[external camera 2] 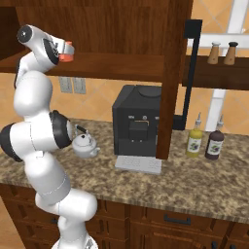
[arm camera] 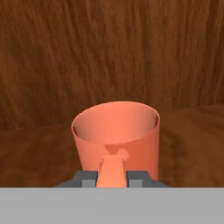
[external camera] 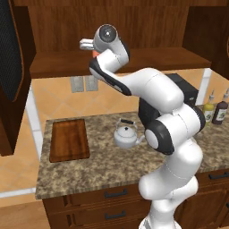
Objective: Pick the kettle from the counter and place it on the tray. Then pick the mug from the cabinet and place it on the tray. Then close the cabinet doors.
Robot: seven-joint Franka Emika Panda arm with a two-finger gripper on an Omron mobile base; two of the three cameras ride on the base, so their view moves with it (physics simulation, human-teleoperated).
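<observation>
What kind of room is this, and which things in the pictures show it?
It looks like a home kitchen, in simulation. A granite counter over drawers carries a kettle and a black coffee machine, and a wooden wall cabinet hangs above.

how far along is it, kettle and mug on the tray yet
Neither yet. The kettle stands on the counter, beside the bare tray. In hand: the gripper is shut on the handle of the mug, on the cabinet shelf. Left: both placements and closing the cabinet doors.
</observation>
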